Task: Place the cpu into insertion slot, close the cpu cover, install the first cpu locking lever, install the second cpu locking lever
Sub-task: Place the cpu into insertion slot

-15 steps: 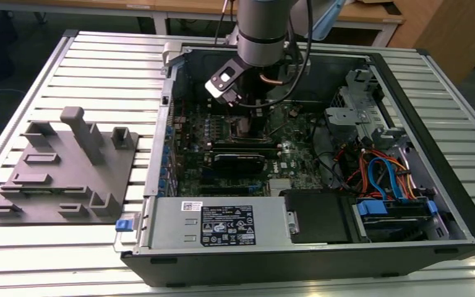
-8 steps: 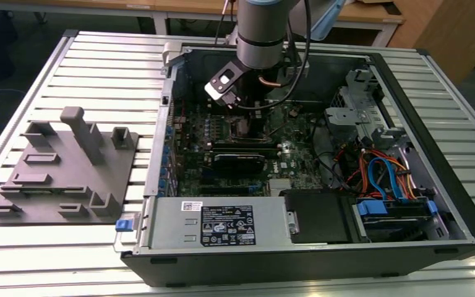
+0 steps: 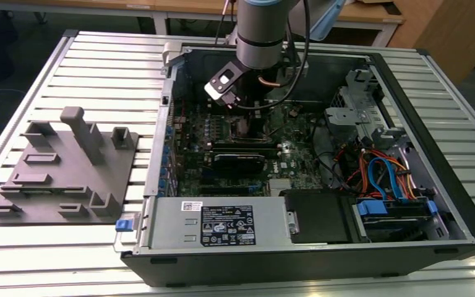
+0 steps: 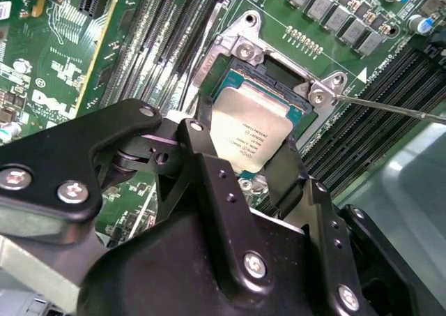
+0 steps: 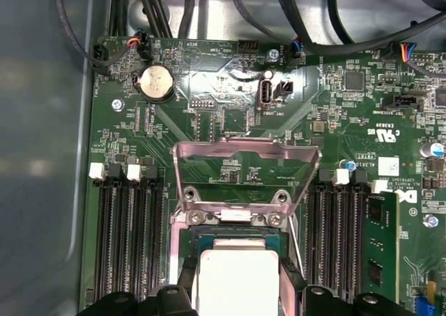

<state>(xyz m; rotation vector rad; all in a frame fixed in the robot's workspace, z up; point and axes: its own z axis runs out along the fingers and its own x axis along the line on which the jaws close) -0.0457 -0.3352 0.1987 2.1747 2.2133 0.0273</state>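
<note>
We see the arm reaching down into the open case, which lies on a slatted table. A grey fixture sits on the table at the exterior view's left, well apart from the case.

In both wrist views the gripper is right over the slot on the green board. Jaws are closed in on the cpu: black fingers press it from two opposite sides, w/ the silvery top showing btwn them. Cpu is over the slot, w/ the slot's rim peeking out past one edge. We can't tell if it's fully seated or a touch above.

Cover stands up open on its hinge just beyond the slot, board visible thru its window. A thin lever sticks out sideways beside the slot, not latched. RAM slots flank the slot on both sides.
</note>
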